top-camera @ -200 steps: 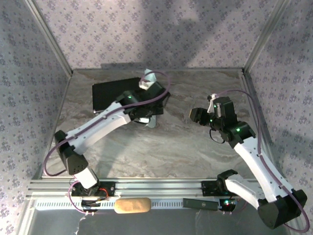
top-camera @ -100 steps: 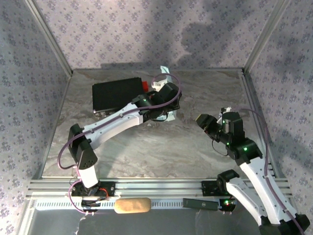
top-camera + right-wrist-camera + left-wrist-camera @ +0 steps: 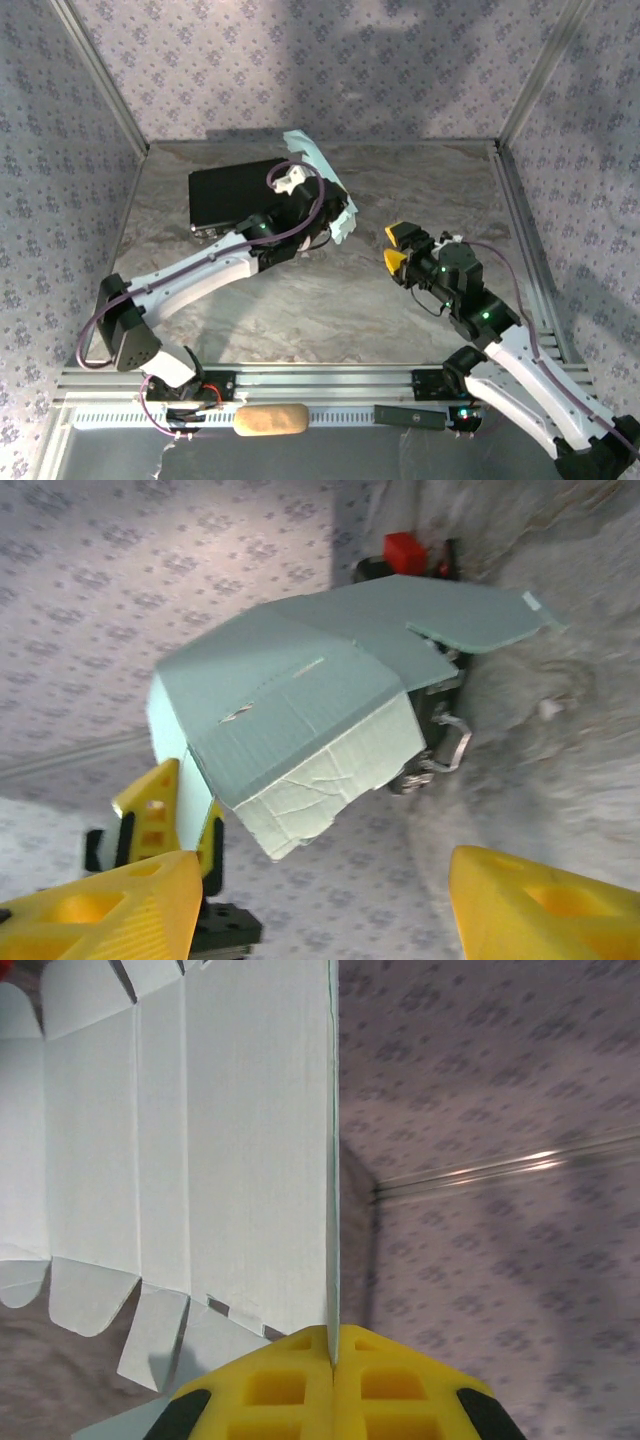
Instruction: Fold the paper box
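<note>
Over the far tabletop, the left gripper is pinching the paper box by its edge, partly bent with flaps loose, while the right gripper is hovering agape and empty.

The top camera looks down from high behind the near edge over the whole worktop. The left wrist camera peers along the left jaws, very near the box clamped there. The right wrist camera faces that box beyond the parted right jaws.
</note>
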Available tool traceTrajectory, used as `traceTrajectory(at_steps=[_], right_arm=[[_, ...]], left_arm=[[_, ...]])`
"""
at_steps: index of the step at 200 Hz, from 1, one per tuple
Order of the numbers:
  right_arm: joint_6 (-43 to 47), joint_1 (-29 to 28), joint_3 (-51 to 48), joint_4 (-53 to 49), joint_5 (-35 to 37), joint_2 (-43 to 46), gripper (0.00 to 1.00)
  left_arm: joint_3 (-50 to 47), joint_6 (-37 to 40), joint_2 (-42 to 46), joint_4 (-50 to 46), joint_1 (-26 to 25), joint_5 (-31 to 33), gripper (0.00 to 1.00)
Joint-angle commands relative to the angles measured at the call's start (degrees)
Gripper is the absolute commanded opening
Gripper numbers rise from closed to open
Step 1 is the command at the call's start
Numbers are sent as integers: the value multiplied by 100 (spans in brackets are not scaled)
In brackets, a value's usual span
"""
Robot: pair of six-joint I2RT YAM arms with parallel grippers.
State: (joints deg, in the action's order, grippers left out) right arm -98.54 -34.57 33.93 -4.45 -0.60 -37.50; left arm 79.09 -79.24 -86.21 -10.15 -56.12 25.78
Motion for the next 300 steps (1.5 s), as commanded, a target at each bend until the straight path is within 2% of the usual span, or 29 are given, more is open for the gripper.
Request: traceTrajectory(at_steps=[1, 27, 47, 70, 115, 178, 211, 300], right_arm=[[-807, -271, 272, 873, 540, -282, 66], [-836, -638, 679, 1424, 535, -835, 62], [-711, -864, 978, 1460, 586, -1172, 61], [-818, -1003, 898, 1718, 660, -1413, 58], [-841, -941, 878, 1877, 747, -1558, 54], [-877, -820, 933, 1957, 594, -1789, 40], [-895, -775, 878, 1992, 654, -1815, 38], [-792, -542, 905, 2155, 481, -2060, 16]], left_arm=[[-436, -567, 185, 1337, 26, 13, 0], [-761, -652, 263, 1777, 22, -30, 0], [-964, -705, 333, 2051, 15, -19, 0], [-983, -683, 376, 1975, 4, -24, 0], [-1123, -698, 456, 2019, -21, -27, 0], [-1163, -729, 433, 2059, -47, -44, 0], [-1118, -689, 429, 2010, -56, -54, 0], [-1146, -741, 378, 1993, -63, -115, 0]])
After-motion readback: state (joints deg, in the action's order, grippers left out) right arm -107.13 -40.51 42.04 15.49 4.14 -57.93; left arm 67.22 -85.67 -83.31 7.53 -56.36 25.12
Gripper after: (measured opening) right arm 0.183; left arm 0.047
